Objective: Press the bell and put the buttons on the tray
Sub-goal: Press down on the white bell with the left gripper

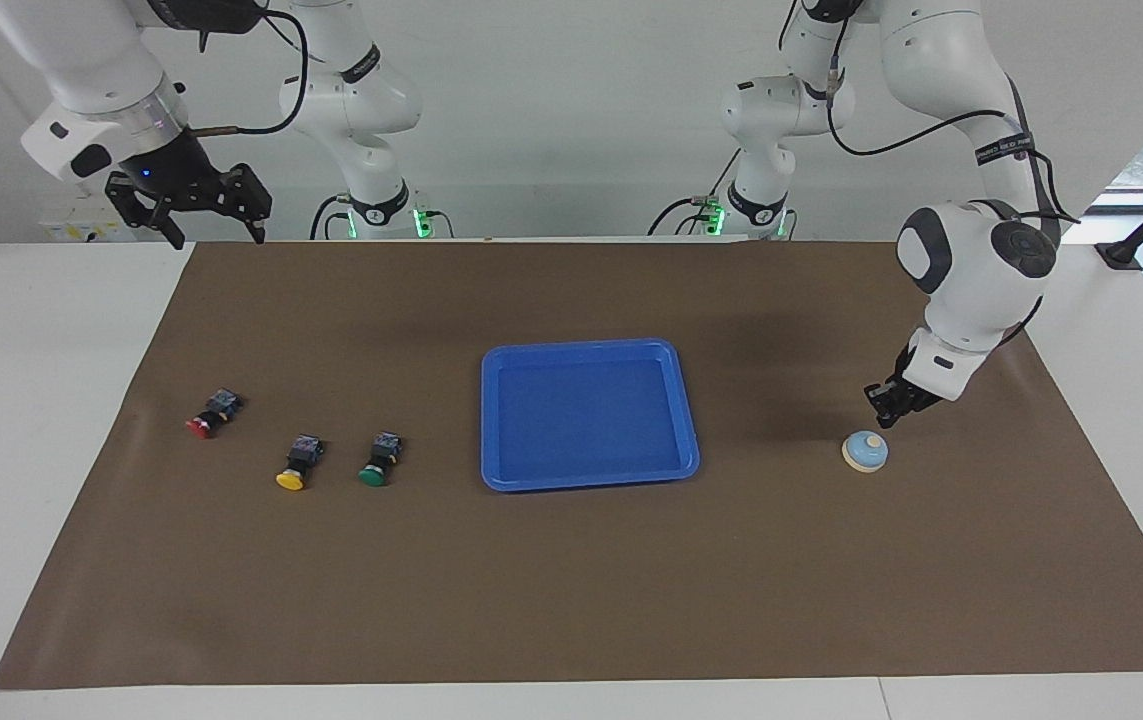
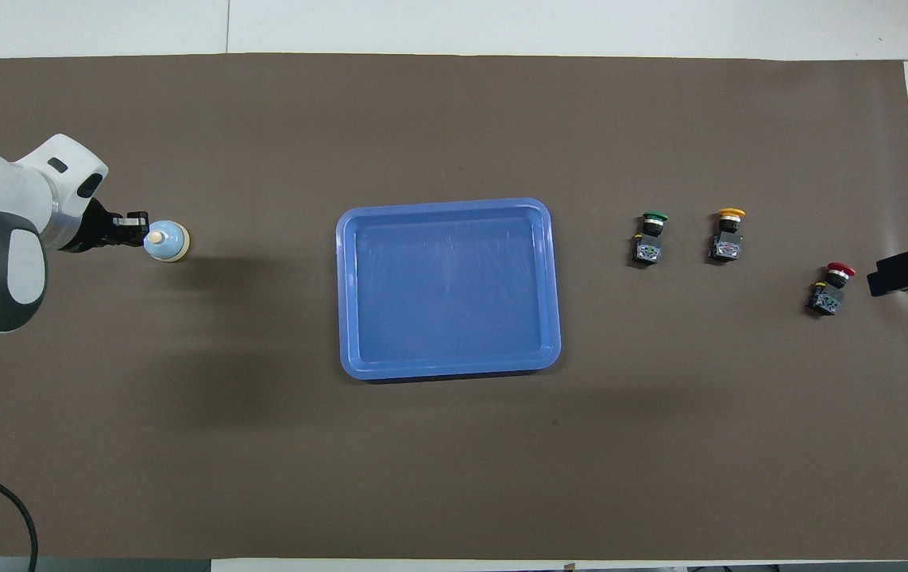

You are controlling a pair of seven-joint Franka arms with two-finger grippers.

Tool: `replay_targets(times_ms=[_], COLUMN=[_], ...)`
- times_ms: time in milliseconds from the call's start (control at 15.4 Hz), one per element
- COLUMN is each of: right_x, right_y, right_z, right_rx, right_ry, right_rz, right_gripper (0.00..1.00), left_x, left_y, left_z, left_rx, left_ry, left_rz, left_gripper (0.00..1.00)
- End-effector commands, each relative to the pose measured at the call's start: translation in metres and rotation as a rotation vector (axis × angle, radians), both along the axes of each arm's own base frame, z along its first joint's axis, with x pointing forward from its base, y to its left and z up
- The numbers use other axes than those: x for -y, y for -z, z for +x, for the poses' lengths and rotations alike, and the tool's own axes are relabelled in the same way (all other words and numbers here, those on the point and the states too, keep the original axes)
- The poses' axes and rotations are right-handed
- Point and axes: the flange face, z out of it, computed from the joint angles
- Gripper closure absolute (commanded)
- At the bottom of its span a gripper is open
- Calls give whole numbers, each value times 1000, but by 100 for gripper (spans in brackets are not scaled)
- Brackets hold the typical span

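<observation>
The left claw (image 1: 880, 413), fingertips pressed together, hangs just above the light-blue bell (image 1: 865, 451) at the left arm's end of the brown-covered surface (image 1: 571, 600), at about the bell's one o'clock in the facing view. The blue tray (image 1: 691, 440) lies empty mid-surface; red button (image 1: 212, 413), yellow button (image 1: 299, 463) and green button (image 1: 379, 459) wait near the right arm's end, below the spread right claw (image 1: 216, 235). An off-centre descent could miss the knob and shove the bell aside.

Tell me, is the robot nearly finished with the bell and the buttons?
Not nearly. Nothing looks done yet. The left gripper, shut, hangs just above the bell, not touching it. Red button, yellow button and green button lie outside the tray. The right gripper waits.
</observation>
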Motion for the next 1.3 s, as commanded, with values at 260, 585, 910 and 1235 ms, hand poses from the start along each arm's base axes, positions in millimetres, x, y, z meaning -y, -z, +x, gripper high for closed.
replay_targets(times_ms=[260,585,910,1235], right_x=[5,3,7,8], right_y=[0,0,0,1], right_z=[-8,-8,-8,-9], right_rx=[-6,-6,-6,-16], right_ry=[-8,-11,-3,-1], right_rz=[-8,-8,-8,-7], right_gripper=[0,0,0,0], left_x=[-4,0,-6,1], left_y=[31,52,-51,-186], left_z=[12,14,2,-49], left_rx=[26,25,-67,-90], left_ry=[-10,-6,-3,15], left_rz=[9,7,14,15], left_gripper=[100,100,57,0])
